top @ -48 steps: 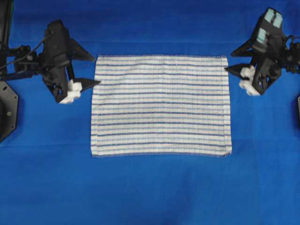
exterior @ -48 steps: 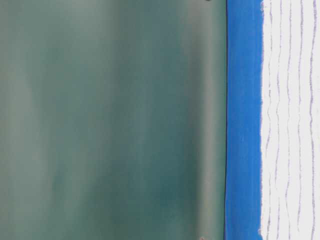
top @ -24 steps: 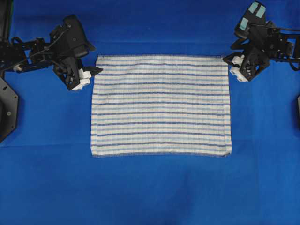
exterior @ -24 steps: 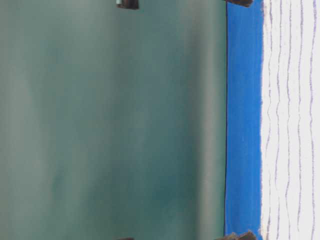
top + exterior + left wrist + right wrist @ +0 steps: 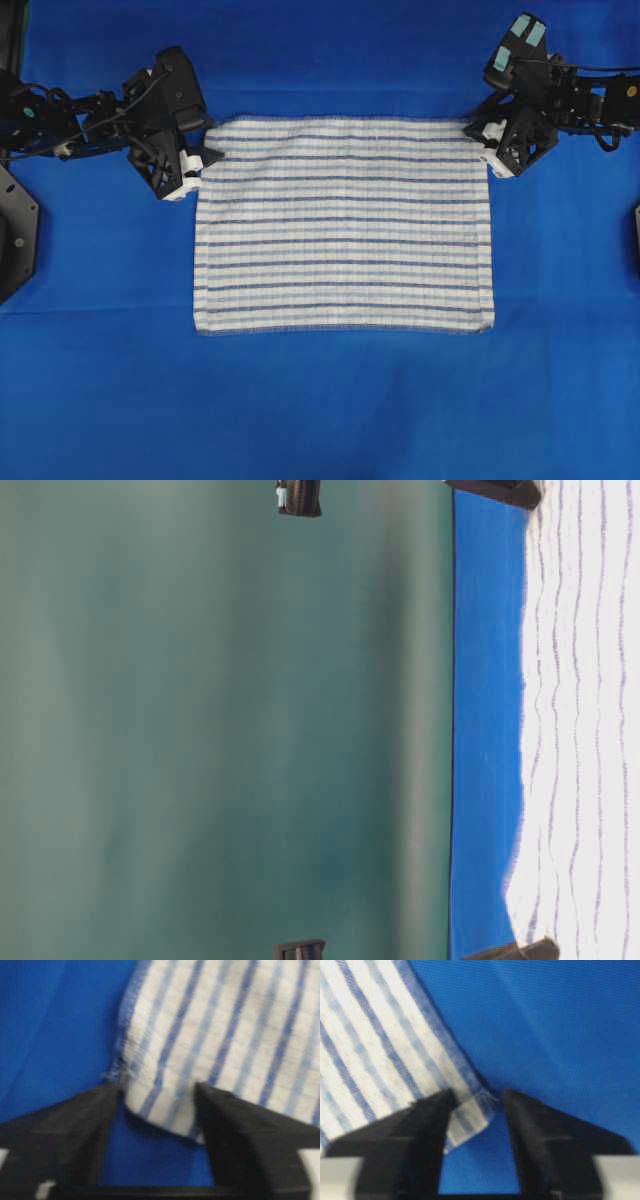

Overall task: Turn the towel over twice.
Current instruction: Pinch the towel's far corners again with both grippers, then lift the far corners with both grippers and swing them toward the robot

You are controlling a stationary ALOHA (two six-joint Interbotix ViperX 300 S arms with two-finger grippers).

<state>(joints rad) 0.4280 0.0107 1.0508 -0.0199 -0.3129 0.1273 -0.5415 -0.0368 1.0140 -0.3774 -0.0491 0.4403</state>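
The towel (image 5: 345, 225), white with thin blue stripes, lies flat on the plain blue cloth (image 5: 320, 400). My left gripper (image 5: 205, 160) is low at its far left corner. In the left wrist view the jaws (image 5: 157, 1092) are half closed but still open, and the frayed corner (image 5: 150, 1095) bulges between them. My right gripper (image 5: 478, 140) is at the far right corner. Its jaws (image 5: 477, 1095) also stand apart. The towel's tip (image 5: 467, 1117) rests against one finger, with bare blue cloth beside the other. The towel's far edge (image 5: 590, 730) curls up a little at one end.
The blue cloth covers the whole table around the towel. A dark fixture (image 5: 15, 235) sits at the left edge and another (image 5: 636, 235) at the right edge. A green backdrop (image 5: 220, 720) stands behind the table.
Both grippers moved inward and down onto the towel's far corners, and their jaws narrowed. The far left corner has been pushed slightly inward.
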